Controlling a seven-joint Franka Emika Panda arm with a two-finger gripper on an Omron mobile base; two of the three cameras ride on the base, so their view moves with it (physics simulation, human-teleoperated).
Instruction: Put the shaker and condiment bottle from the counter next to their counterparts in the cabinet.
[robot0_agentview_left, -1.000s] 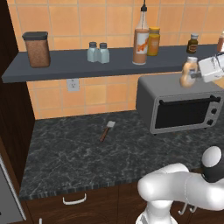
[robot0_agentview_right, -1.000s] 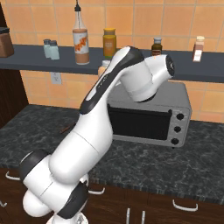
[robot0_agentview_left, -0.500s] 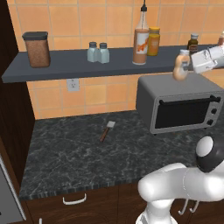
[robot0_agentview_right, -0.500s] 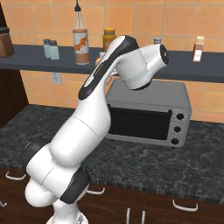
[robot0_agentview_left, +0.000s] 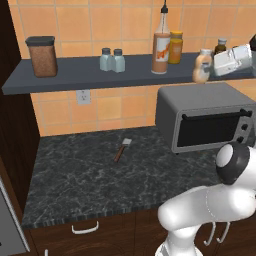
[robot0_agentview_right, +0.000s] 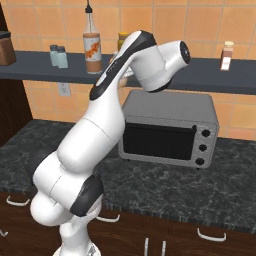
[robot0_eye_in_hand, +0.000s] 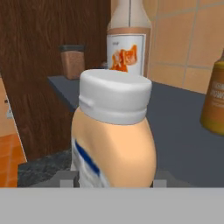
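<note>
**Bottle held at shelf height, in front of the shelf edge**

The claw (robot0_agentview_left: 206, 70) is clenched on the peach bottle (robot0_agentview_left: 202, 65), gripping its lower body with the white cap up and the bottle upright; in the hand view the bottle (robot0_eye_in_hand: 113, 144) stands between the two finger tips (robot0_eye_in_hand: 65, 180), close to the lens; seen from the left base view it hangs above the toaster oven (robot0_agentview_left: 205, 115), its base level with the front edge of the shelf (robot0_agentview_left: 75, 75), whether touching the board or just before it I cannot tell.

On the shelf, two pale shakers (robot0_agentview_left: 112, 60) stand side by side, just touching or nearly so; right of them the tall pourer bottle (robot0_agentview_left: 161, 40) stands with the yellow bottle (robot0_agentview_left: 175, 47) just behind and to its right; a small dark jar (robot0_agentview_left: 221, 46) stands further right, close behind the held bottle; the brown canister (robot0_agentview_left: 42, 56) stands at the far left end, well apart from the rest.

In the right base view the arm crosses before the shelf and hides the held bottle; a small brown-and-white bottle (robot0_agentview_right: 227, 55) stands alone on the shelf's right part.

On the tabletop (robot0_agentview_left: 85, 175) a small brush-like tool (robot0_agentview_left: 121, 149) lies left of the oven, apart from it.
</note>
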